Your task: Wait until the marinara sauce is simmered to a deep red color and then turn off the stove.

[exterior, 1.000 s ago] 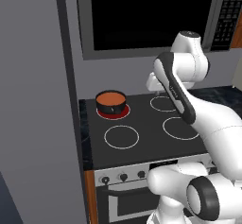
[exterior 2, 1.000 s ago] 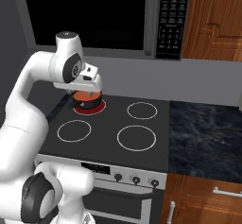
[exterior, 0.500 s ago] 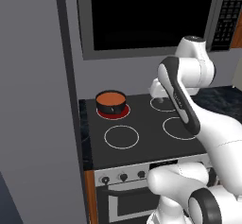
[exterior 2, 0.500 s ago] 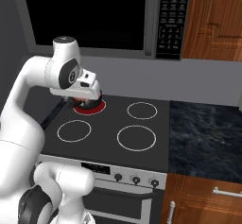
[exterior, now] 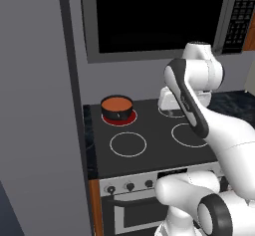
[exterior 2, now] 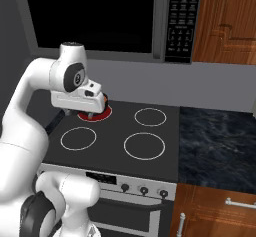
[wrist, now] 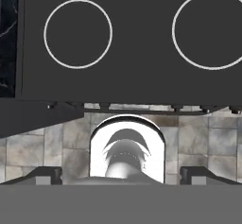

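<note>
A small black pot stands on the stove's back left burner, which glows red beneath it. The marinara sauce inside is a flat orange-red disc. My gripper hangs over the front edge of the cooktop, to the right of the pot and apart from it. In the right base view the hand covers the pot, and the gripper sits over the red burner ring. Seen from the hand, the gripper points down at the stove's front edge, its fingertips wide apart and open with nothing between them.
Small dark knobs line the silver front panel; the same knobs show from the right. A black-windowed microwave hangs above. A grey wall stands at the left, a dark stone counter at the right.
The hand has sunk a little and the arm has shifted with it. The pot and its sauce look unchanged.
</note>
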Robot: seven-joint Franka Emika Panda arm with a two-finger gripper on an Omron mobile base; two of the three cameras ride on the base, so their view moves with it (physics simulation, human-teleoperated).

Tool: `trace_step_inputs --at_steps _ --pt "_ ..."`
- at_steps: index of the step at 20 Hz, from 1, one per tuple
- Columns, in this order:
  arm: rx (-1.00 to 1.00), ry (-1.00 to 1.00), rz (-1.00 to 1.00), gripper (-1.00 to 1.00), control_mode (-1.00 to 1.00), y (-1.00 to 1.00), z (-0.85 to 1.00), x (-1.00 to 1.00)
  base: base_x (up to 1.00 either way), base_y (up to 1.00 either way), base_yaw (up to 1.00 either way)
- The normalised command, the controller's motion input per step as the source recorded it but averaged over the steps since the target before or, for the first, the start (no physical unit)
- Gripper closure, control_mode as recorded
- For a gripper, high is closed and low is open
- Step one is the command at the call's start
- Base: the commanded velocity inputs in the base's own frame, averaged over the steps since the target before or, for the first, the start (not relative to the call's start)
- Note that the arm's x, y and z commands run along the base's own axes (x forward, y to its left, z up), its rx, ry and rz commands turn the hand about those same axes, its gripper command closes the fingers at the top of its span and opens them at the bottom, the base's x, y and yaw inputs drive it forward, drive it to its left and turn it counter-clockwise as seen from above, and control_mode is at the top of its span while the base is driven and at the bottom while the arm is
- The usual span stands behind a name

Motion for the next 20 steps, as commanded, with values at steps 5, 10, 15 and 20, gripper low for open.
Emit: trace_step_inputs --at_steps 5,10,15,20 --pt "0.00 0.06 0.00 -1.00 -1.00 0.00 -0.03 0.00 0.00 0.00 0.00" --pt "0.00 0.10 0.00 -1.00 -1.00 0.00 -0.09 -0.03 0.00 0.00 0.00" --pt "0.00 0.10 0.00 -1.00 -1.00 0.00 -0.12 -0.13 0.00 0.00 0.00" --pt "0.00 0.09 0.00 -1.00 -1.00 0.00 -0.12 -0.17 0.00 0.00 0.00"
